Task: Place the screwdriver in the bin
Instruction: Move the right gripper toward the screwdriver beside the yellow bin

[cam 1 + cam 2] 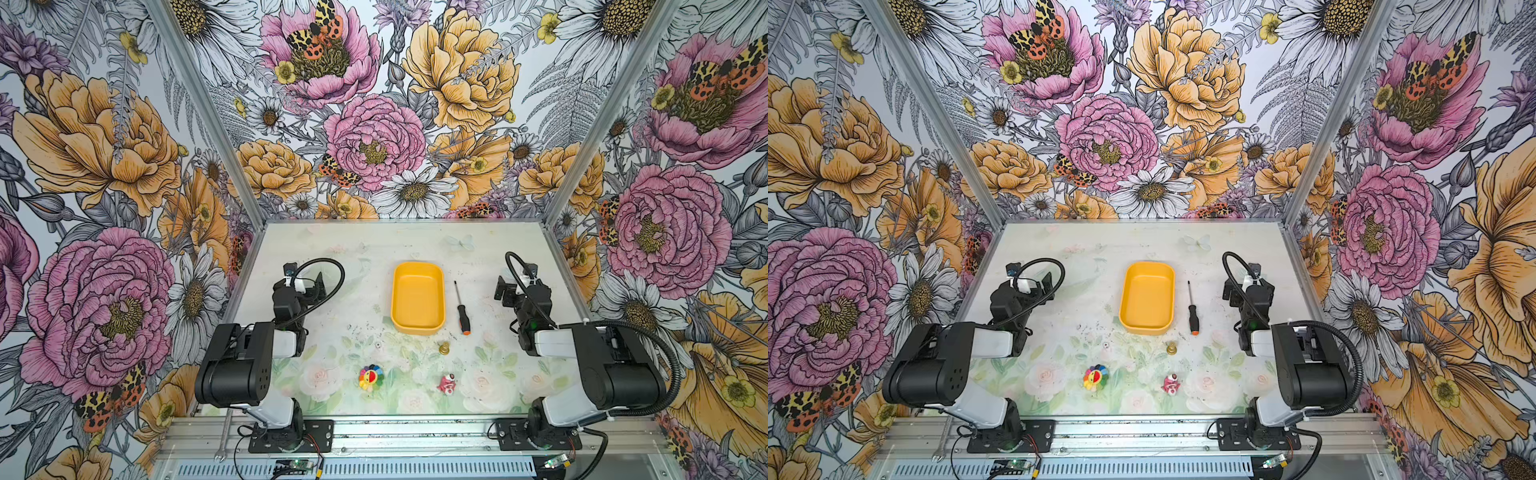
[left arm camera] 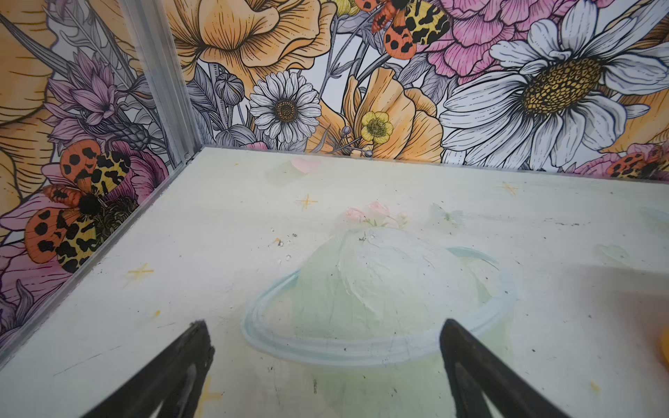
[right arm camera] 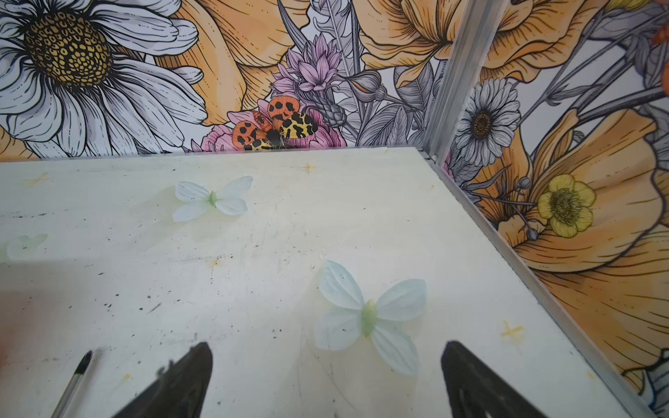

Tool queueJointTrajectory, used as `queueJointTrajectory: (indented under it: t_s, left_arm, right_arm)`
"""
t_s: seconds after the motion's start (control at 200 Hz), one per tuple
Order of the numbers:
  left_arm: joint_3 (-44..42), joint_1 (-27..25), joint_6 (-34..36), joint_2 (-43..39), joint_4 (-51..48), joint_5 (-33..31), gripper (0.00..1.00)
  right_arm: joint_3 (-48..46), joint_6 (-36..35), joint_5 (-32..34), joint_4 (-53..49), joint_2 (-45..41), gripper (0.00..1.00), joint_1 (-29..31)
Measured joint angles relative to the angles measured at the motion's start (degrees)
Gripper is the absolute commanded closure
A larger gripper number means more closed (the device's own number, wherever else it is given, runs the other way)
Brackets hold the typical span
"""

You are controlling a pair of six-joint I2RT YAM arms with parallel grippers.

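The screwdriver (image 1: 461, 308) (image 1: 1192, 308) lies flat on the table just right of the bin, with its thin shaft pointing to the back wall and its orange-red cap towards the front. The yellow-orange bin (image 1: 417, 299) (image 1: 1147, 297) stands empty at the table's middle. My right gripper (image 1: 503, 291) (image 3: 326, 343) hovers open and empty to the right of the screwdriver, whose dark tip (image 3: 82, 363) shows in the right wrist view. Left of the bin, my left gripper (image 1: 313, 286) (image 2: 324, 322) is open with nothing between its fingers. A sliver of the bin (image 2: 664, 347) shows there.
In front of the bin sit a small brass piece (image 1: 444, 348), a tiny white die (image 1: 377, 345), a rainbow flower toy (image 1: 370, 377) and a pink toy (image 1: 447, 383). A silver wrench (image 1: 223, 436) lies on the front rail. Floral walls close in three sides.
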Motion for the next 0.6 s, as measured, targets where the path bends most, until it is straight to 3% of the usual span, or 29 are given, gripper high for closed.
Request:
queueJointTrajectory:
  t_s: [0.601]
  left_arm:
    - [0.3,0.0,0.0,-0.9,-2.9,0.0,0.01]
  right_arm:
    - [0.2,0.0,1.9,-2.1,-1.0,0.01,0.4]
